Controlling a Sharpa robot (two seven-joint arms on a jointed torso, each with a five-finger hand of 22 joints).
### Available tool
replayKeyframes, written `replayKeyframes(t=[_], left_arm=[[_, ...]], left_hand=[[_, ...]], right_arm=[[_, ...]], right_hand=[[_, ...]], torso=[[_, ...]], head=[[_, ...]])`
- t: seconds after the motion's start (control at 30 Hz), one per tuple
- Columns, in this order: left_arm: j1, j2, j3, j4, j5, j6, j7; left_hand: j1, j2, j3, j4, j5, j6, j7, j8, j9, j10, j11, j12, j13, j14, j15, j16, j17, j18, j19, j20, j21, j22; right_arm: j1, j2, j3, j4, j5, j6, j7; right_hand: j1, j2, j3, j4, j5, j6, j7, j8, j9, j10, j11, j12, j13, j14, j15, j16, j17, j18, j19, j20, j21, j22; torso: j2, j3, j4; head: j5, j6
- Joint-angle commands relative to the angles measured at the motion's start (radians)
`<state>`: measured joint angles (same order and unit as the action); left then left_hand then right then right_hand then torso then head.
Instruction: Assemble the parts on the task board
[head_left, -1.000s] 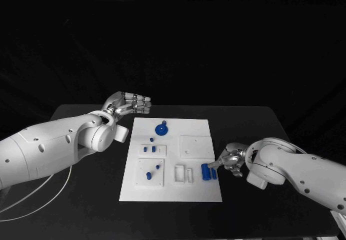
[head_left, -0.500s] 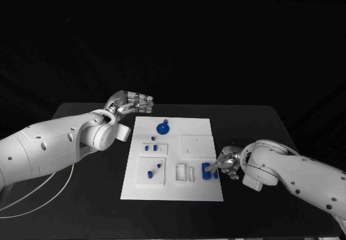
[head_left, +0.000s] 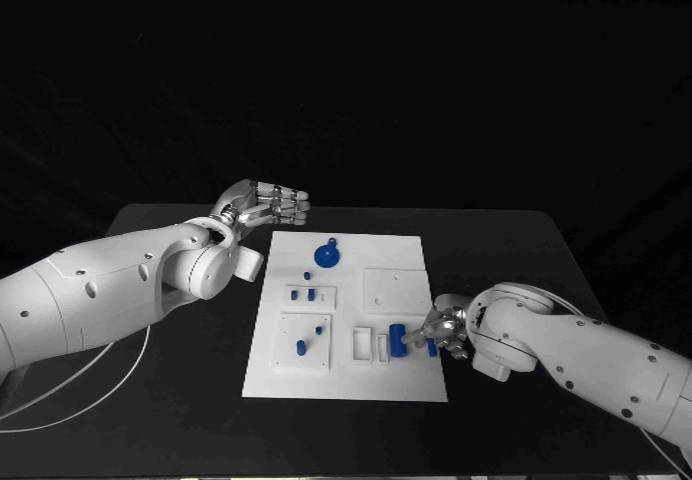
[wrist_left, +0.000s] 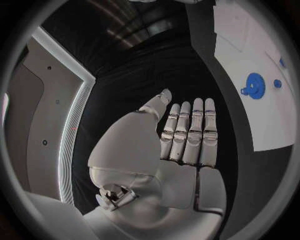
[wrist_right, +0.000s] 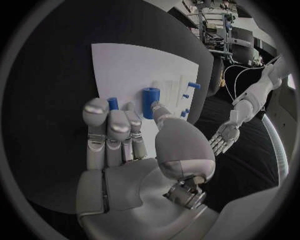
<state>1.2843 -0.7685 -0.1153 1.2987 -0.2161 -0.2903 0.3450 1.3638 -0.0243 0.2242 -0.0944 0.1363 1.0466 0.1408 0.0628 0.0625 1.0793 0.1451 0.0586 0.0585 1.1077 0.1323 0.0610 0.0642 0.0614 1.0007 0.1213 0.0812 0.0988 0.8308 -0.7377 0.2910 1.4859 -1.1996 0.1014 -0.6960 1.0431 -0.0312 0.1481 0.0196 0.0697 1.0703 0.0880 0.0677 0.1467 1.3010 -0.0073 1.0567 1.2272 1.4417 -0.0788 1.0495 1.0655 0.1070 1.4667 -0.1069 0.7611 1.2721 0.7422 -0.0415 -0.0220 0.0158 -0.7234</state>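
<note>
now right hand touches blue cylinder on task board — left hand idle.

One white task board, one blue gear, two robot hands.

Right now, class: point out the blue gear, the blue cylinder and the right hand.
blue gear (head_left: 326, 258): head view, centre of its disc.
blue cylinder (wrist_right: 150, 102): right wrist view, middle of its side.
right hand (head_left: 446, 330): head view, middle of the hand.
</note>
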Motion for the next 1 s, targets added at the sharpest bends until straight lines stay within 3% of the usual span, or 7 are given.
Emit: replayKeyframes(t=[0.03,0.2,0.4,0.47,0.53,0.77,1.0], left_arm=[[-0.001,0.004,0.001,0.000,0.006,0.016,0.006],[-0.001,0.006,0.001,0.000,0.006,0.017,0.003],[-0.001,0.006,0.001,-0.001,0.006,0.017,-0.001],[-0.001,0.008,0.001,-0.001,0.006,0.017,-0.002],[-0.001,0.009,0.001,-0.001,0.006,0.018,-0.004],[-0.001,0.014,0.001,-0.001,0.006,0.018,-0.007],[0.000,0.016,0.001,-0.001,0.005,0.017,-0.009]], left_hand=[[-0.007,0.005,-0.009,0.000,0.001,-0.005,0.002,0.000,0.000,-0.004,-0.002,-0.001,-0.001,-0.004,0.005,0.000,0.000,0.002,0.007,0.002,-0.004,-0.002],[-0.007,0.005,-0.009,0.000,0.001,-0.005,0.002,0.000,0.000,-0.004,-0.002,-0.001,-0.001,-0.004,0.005,0.000,0.000,0.002,0.007,0.002,-0.004,-0.002],[-0.004,0.007,-0.017,0.003,0.001,-0.006,0.002,0.000,0.000,-0.005,-0.001,-0.001,-0.001,-0.004,0.005,0.000,0.000,0.003,0.008,0.003,-0.003,-0.009],[-0.004,0.007,-0.017,0.003,0.001,-0.006,0.002,0.000,0.000,-0.005,-0.001,-0.001,-0.001,-0.004,0.005,0.000,0.000,0.003,0.008,0.003,-0.003,-0.009],[-0.004,0.006,-0.018,0.003,0.001,-0.007,0.002,0.000,0.000,-0.007,-0.001,-0.001,-0.001,-0.005,0.006,0.000,0.000,0.003,0.008,0.003,-0.003,-0.010],[-0.004,0.006,-0.018,0.003,0.001,-0.007,0.002,0.000,0.000,-0.007,-0.001,-0.001,-0.001,-0.005,0.006,0.000,0.000,0.003,0.008,0.003,-0.003,-0.010],[-0.004,0.006,-0.018,0.003,0.001,-0.007,0.002,0.000,0.000,-0.007,-0.001,-0.001,-0.001,-0.005,0.006,0.000,0.000,0.003,0.008,0.003,-0.003,-0.010]], right_arm=[[-0.001,0.016,-0.007,-0.009,-0.030,0.015,-0.012],[-0.001,0.039,-0.015,-0.017,-0.021,0.001,-0.003],[-0.001,0.062,-0.019,-0.023,-0.009,0.011,0.004],[-0.001,0.070,-0.020,-0.028,-0.007,0.013,0.006],[-0.001,0.079,-0.023,-0.035,-0.006,0.013,0.009],[-0.001,0.105,-0.041,-0.060,-0.001,0.015,0.013],[-0.001,0.109,-0.047,-0.074,0.000,0.000,0.014]], right_hand=[[-0.001,-0.009,-0.008,0.017,-0.006,-0.010,0.001,-0.003,0.000,0.001,-0.001,-0.005,0.002,0.007,0.002,0.000,0.002,-0.005,0.050,0.009,-0.009,0.002],[-0.006,-0.007,-0.042,0.036,-0.007,-0.015,0.001,-0.004,0.003,0.000,0.000,-0.004,0.004,0.007,0.003,-0.001,0.003,-0.004,0.051,0.010,-0.012,0.007],[-0.007,-0.010,-0.048,0.039,-0.010,-0.017,0.002,-0.004,0.003,-0.001,0.000,-0.004,0.004,0.007,0.003,0.000,0.004,-0.004,0.051,0.010,-0.012,0.009],[-0.007,-0.010,-0.048,0.039,-0.010,-0.017,0.002,-0.004,0.003,-0.001,0.000,-0.004,0.004,0.007,0.003,0.000,0.004,-0.004,0.051,0.010,-0.012,0.009],[-0.004,-0.006,-0.049,0.039,-0.007,-0.018,0.002,-0.004,0.003,-0.002,0.001,-0.004,0.004,0.007,0.003,0.000,0.005,-0.004,0.051,0.010,-0.013,0.009],[0.002,0.034,-0.070,0.000,0.010,-0.016,0.003,-0.004,0.003,-0.002,0.001,-0.001,0.004,0.008,0.003,-0.002,0.006,-0.004,0.052,0.010,-0.018,0.014],[0.005,0.067,-0.060,-0.050,0.057,-0.004,0.000,-0.004,-0.001,-0.004,-0.002,-0.004,0.002,0.007,0.002,-0.005,0.004,-0.006,0.052,0.009,-0.021,0.017]], torso=[[0.000,-0.0011,-0.0004],[0.000,-0.0020,0.0018],[0.000,-0.0034,-0.0001],[0.000,-0.0031,0.0002],[0.000,-0.0027,0.0009],[0.000,-0.0022,0.0009],[0.000,-0.0020,-0.0014]], head=[[0.001,-0.001],[0.001,-0.002],[0.004,-0.003],[-0.004,0.000],[0.002,0.003],[-0.004,0.006],[0.003,0.007]])
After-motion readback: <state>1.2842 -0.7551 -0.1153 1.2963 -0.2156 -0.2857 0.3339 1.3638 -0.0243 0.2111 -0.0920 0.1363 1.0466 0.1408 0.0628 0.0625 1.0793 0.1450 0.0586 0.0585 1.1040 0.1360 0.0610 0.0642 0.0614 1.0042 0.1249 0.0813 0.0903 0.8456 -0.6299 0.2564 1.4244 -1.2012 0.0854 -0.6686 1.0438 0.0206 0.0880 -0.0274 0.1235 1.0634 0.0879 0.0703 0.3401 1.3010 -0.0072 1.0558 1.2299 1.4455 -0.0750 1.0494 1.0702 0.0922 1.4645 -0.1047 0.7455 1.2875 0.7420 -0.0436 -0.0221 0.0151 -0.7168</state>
